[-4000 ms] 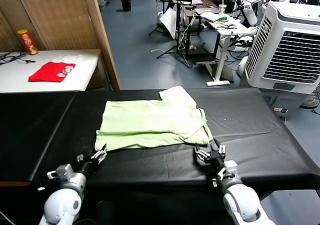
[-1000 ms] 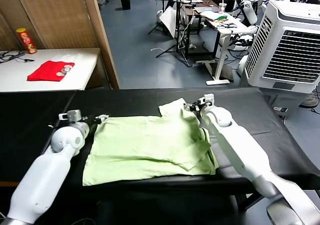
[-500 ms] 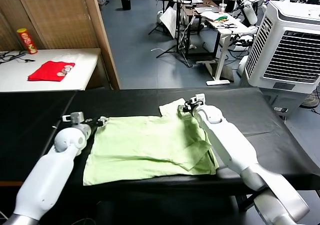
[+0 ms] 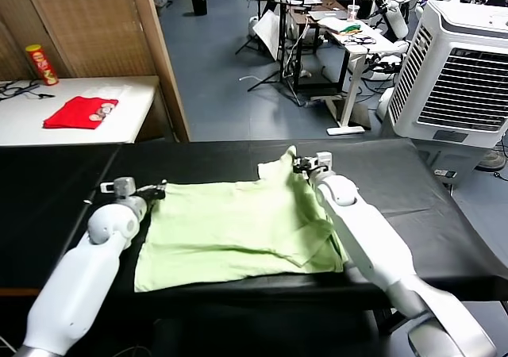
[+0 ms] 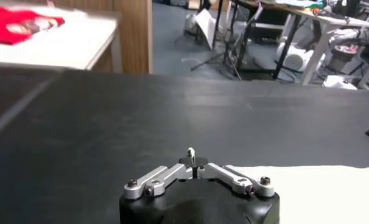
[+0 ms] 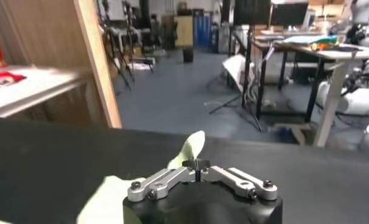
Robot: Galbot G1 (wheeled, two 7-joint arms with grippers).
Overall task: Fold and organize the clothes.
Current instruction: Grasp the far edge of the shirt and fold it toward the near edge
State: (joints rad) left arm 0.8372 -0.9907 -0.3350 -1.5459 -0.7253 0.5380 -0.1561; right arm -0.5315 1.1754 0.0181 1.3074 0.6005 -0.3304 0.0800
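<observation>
The pale green T-shirt [image 4: 238, 230] lies spread on the black table [image 4: 413, 206], and its near hem reaches the front edge. My left gripper [image 4: 155, 189] is at the shirt's far left corner and is shut on a small bit of its fabric [image 5: 190, 152]; the left gripper also shows in the left wrist view [image 5: 195, 164]. My right gripper [image 4: 299, 165] is at the far right, shut on the sleeve, which stands up as a green flap [image 6: 189, 148] above the right gripper in the right wrist view [image 6: 197, 164]. No checkered print shows.
A white side table [image 4: 119, 127] at the far left holds a small red folded garment [image 4: 79, 111] and a red can [image 4: 43, 65]. A wooden panel [image 4: 159, 47] stands behind the table. A white air cooler [image 4: 464, 71] stands at the far right.
Both grippers have gone from the shirt's near edge to its far edge and shut on it. The shirt now lies nearer the front. The right gripper has lifted the sleeve a little.
</observation>
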